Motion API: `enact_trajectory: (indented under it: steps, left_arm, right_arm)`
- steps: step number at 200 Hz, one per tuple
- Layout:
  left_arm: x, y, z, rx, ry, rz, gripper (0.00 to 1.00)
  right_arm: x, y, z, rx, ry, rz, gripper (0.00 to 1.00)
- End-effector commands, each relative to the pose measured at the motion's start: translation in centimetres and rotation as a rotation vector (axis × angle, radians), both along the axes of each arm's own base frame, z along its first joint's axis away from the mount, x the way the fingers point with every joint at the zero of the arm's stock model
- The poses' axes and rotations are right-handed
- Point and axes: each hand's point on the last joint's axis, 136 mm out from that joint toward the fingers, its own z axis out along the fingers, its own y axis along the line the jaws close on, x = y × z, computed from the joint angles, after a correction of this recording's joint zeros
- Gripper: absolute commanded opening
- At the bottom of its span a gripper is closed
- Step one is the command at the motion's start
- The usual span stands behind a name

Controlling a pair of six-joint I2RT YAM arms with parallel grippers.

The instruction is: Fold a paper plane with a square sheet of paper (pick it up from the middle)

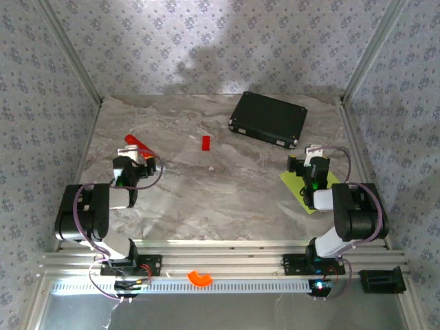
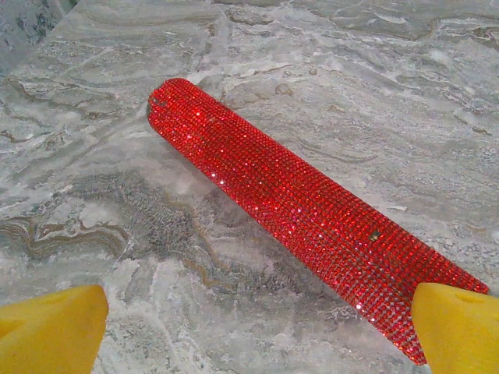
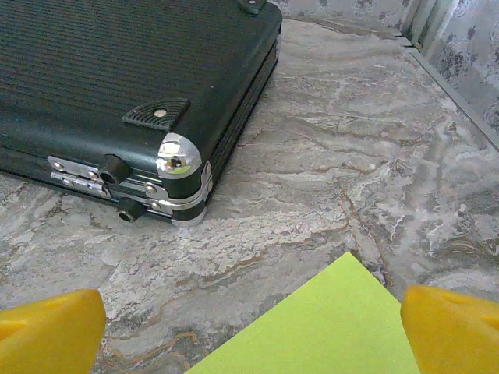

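The square sheet of paper is lime yellow-green and lies flat on the marble table at the right, partly under my right arm. Its far corner shows between the yellow fingertips. My right gripper hovers open over that corner, holding nothing. My left gripper stands open at the left, just short of a red glittery stick, whose near end lies by the right-hand fingertip.
A black case lies closed at the back right, its metal corner just beyond the paper. A small red block sits mid-table. An orange ring piece rests on the front rail. Papered walls enclose the table.
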Motion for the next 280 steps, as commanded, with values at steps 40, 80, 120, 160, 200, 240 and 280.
enact_trajectory:
  steps: [40,80,120,160,200,240,280]
  left_arm:
    - [0.9,0.0,1.5,0.005,-0.048,-0.014,1.00]
    - [0.9,0.0,1.5,0.000,-0.045,-0.017,1.00]
    - [0.9,0.0,1.5,0.002,-0.046,-0.017,1.00]
    - [0.9,0.0,1.5,0.001,-0.048,-0.016,1.00]
    - [0.7,-0.3,1.6,-0.001,-0.056,-0.031,1.00]
    - [0.0,0.5,3.4,-0.001,-0.096,0.021,1.00]
    - [-2.3,3.5,7.4,-0.156,-0.058,0.254,1.00]
  right_arm:
    - [0.4,-0.1,0.5,0.000,-0.007,0.002,0.99]
    - [0.4,-0.2,0.5,0.006,-0.009,0.002,0.99]
    - [0.5,-0.3,0.6,0.013,-0.013,0.004,0.99]
    - [0.4,-0.2,0.6,0.014,-0.015,0.012,0.99]
    - [0.3,0.0,0.6,0.009,-0.017,0.020,0.99]
    - [-0.1,0.6,1.9,-0.012,-0.034,0.038,0.99]
    - [-1.8,-2.1,3.9,0.255,0.215,-0.159,0.99]
